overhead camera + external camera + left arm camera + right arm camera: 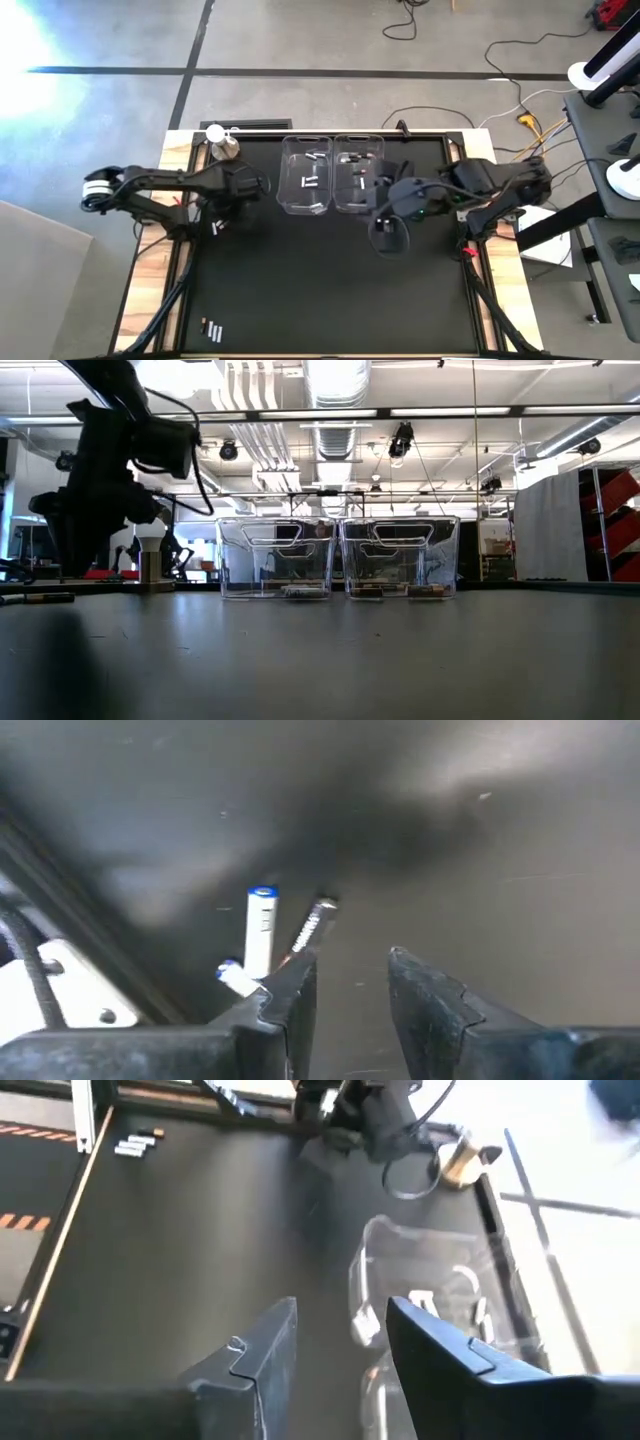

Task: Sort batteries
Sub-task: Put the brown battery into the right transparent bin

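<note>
**Operator:** Report battery locations, near edge first.

**Technician:** A small group of batteries [213,328] lies at the table's near-left corner, untouched. A second group of loose batteries [262,925] lies near the left edge, about midway back, just beside the left gripper's [350,982] fingertips: one white cell with a blue cap, one short white cell and one dark cell. None is between the fingers.

**Operator:** State of that gripper?

**Technician:** Fingers parted, nothing held. It is low over the table [330,290] and aimed at the cells, which suggests a pick approach. The dark cell lies just beside one finger [290,995], so the gap probably needs shifting toward it before closing.

**Operator:** And the right arm?

**Technician:** The right gripper [340,1345] is raised over the table's middle, just short of the bins. Its fingers stand apart and hold nothing. Its placement reads as between trips, at the bin nearest it.

**Operator:** Far edge?

**Technician:** Two clear bins stand side by side at the middle of the far edge. The left bin [305,176] holds a few pale cells; the right bin [358,172] holds both pale and dark ones, so no sorting by type is evident. A knob [222,143] stands at the far-left corner, apart from the task.
</note>
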{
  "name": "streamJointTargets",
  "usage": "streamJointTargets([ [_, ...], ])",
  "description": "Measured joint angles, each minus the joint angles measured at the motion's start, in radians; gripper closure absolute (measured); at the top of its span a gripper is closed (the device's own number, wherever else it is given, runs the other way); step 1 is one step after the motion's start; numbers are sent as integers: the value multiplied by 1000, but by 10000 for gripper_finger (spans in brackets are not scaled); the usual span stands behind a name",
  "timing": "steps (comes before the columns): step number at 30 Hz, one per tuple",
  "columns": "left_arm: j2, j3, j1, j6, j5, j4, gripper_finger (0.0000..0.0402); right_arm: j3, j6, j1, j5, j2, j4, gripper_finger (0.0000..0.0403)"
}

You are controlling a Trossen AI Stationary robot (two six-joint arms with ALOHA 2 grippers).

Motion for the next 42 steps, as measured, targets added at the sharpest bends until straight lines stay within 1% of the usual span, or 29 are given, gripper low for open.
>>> streamJointTargets([
  [5,73,7,74,110,24,-18,299,-119,84,26,25,-36,12,267],
  [9,126,8,90,199,38,-15,299,-178,148,38,34,-51,13,274],
  [16,233,1,102,319,40,33,299,-216,243,43,34,-50,15,289],
  [20,304,-2,105,384,74,45,303,-218,285,62,33,-50,14,300],
  [24,349,1,101,436,95,44,332,-218,312,90,33,-51,14,314],
  [27,348,0,100,451,95,52,376,-218,318,103,46,-53,17,325],
  [29,324,-7,99,443,72,59,389,-212,318,104,54,-54,30,333],
  [31,284,-6,97,429,55,63,388,-203,318,104,57,-55,54,339],
  [33,228,2,95,404,32,69,390,-197,311,104,57,-57,74,344],
  [35,139,25,80,354,11,69,395,-193,280,107,58,-61,99,347],
  [38,-18,48,15,231,31,39,397,-200,220,115,68,-73,143,349],
  [40,-127,80,-49,117,30,92,398,-217,190,115,84,-78,195,345],
  [42,-221,105,-119,1,-4,155,399,-247,163,115,85,-79,254,337],
])
